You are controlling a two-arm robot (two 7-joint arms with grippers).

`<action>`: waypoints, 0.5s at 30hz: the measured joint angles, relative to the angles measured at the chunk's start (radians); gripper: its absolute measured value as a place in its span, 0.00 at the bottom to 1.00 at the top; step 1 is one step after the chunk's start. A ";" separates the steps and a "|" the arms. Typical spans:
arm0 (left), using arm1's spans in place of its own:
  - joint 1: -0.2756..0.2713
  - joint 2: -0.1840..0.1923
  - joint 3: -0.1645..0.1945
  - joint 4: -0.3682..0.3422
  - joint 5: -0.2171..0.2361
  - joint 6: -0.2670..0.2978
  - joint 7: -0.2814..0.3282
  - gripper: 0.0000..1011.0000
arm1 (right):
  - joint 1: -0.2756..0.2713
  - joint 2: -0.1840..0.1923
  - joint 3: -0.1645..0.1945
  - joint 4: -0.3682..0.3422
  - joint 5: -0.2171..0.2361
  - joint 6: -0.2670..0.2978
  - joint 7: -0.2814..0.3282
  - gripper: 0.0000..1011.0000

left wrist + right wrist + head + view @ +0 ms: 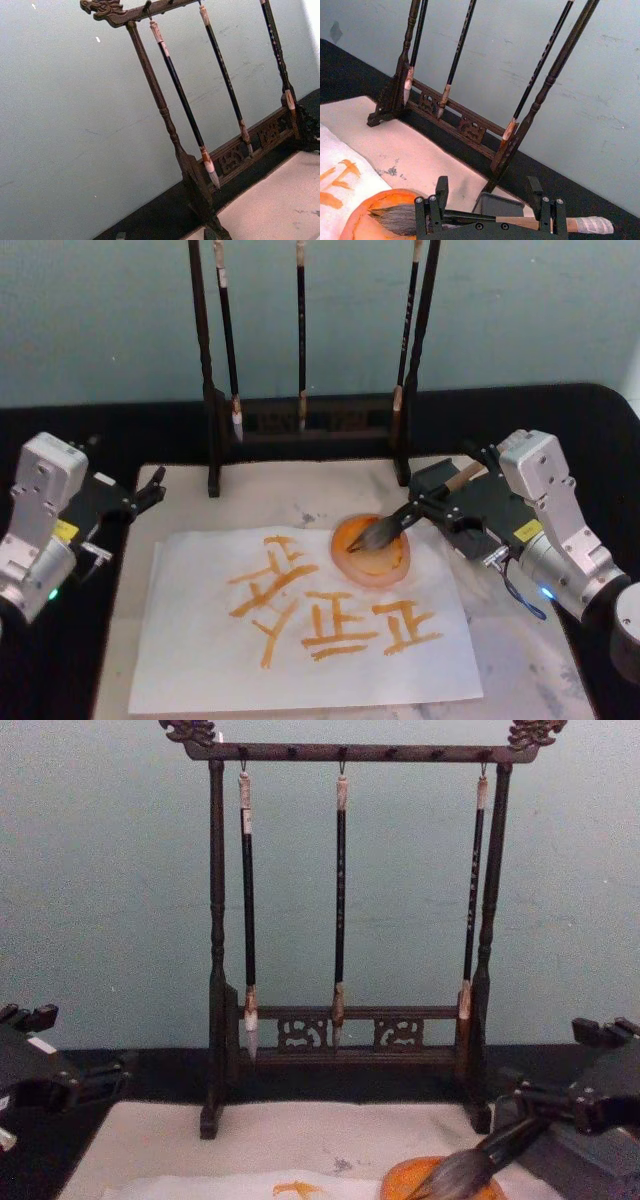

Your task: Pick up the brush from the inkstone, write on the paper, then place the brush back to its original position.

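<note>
The brush (pixel 400 522) lies with its grey bristles on the inkstone (pixel 372 562), a round orange dish at the paper's far right edge. Its tan handle (pixel 530 223) points back and to the right. My right gripper (pixel 440 510) is above the handle, and in the right wrist view its fingers (pixel 441 187) stand wide apart across the brush, so the gripper (pixel 487 189) is open. The white paper (pixel 200 660) carries several orange strokes. My left gripper (pixel 145 495) is parked open at the mat's far left corner, away from everything.
A dark wooden rack (pixel 300 430) with three thin hanging brushes stands behind the beige felt mat (pixel 270 490). A dark grey block (pixel 500 205) sits just past the right gripper, near the rack's right foot. Black tabletop (pixel 560 420) surrounds the mat.
</note>
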 joint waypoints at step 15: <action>0.000 0.000 0.000 0.000 0.000 0.000 0.000 1.00 | 0.000 0.000 0.000 0.000 0.001 0.000 0.000 0.99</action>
